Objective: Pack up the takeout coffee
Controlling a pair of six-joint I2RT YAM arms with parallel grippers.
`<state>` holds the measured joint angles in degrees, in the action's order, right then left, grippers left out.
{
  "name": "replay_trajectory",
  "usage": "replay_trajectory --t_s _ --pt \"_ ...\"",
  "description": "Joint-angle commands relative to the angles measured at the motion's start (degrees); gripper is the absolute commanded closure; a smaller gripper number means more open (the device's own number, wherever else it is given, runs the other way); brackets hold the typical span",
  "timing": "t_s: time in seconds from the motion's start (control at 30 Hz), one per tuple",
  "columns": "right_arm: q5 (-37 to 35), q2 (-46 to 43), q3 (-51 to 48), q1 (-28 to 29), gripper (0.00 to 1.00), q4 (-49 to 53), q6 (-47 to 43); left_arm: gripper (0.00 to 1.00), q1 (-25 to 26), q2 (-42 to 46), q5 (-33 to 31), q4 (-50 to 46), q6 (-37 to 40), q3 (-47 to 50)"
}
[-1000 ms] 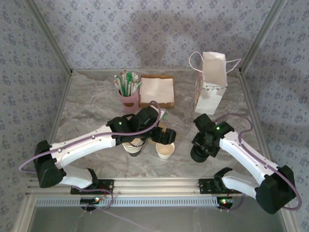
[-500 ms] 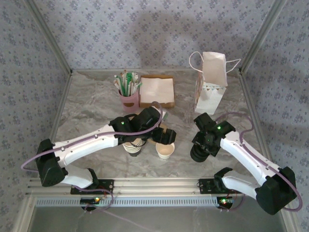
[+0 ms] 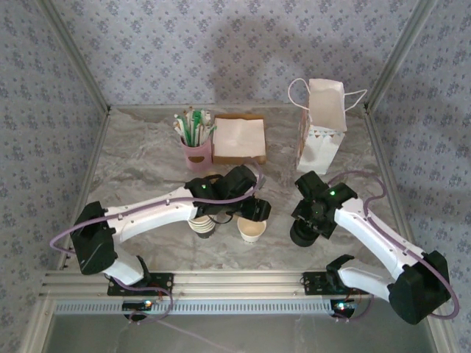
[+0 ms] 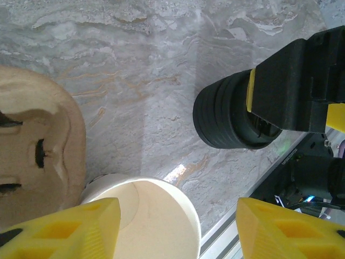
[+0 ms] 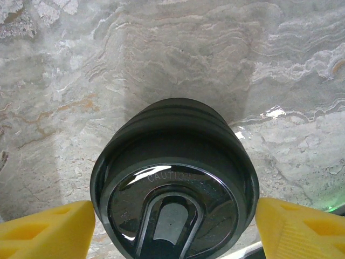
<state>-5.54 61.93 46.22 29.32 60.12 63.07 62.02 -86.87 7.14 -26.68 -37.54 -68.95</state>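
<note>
Marble tabletop (image 3: 147,169): I noted lidless paper cup (image 3: 251,230) near front edge, between cup stack (image 3: 202,225) and lid pile (image 5: 172,189). Left gripper (image 4: 175,229) part open above cup. Right gripper (image 5: 172,226) spread astride lid pile, likely for lidding. Paper bag (image 3: 321,125) stood behind.

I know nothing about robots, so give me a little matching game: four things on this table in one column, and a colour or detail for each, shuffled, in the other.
Things:
1. paper bag
2. pink holder
3. pile of lids
4. single paper cup

Details:
A. black, stamped CAUTION
B. cream, no lid on it
C. white, with cord handles
D. full of straws

Pairs: 1-C, 2-D, 3-A, 4-B
</note>
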Motion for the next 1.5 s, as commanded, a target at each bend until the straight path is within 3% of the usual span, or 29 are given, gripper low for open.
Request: replay_trajectory --t_s 0.0,0.4,1.03,1.47 --pt "-0.4 0.0 0.1 -0.7 0.22 1.3 -0.8 0.41 0.4 -0.7 1.7 2.5 -0.6 -1.6" --pt "0.1 0.2 -0.6 -1.2 0.14 0.5 -1.2 0.42 0.4 -2.9 2.2 3.2 -0.6 -2.5" --pt "0.4 2.3 -1.3 -1.1 0.17 -1.5 -1.2 0.43 0.3 -3.7 2.2 3.3 -0.7 -3.0" --pt "2.0 2.1 -1.7 -1.1 0.26 -1.3 -1.2 0.42 0.2 -4.2 2.3 4.0 -1.0 -2.8"
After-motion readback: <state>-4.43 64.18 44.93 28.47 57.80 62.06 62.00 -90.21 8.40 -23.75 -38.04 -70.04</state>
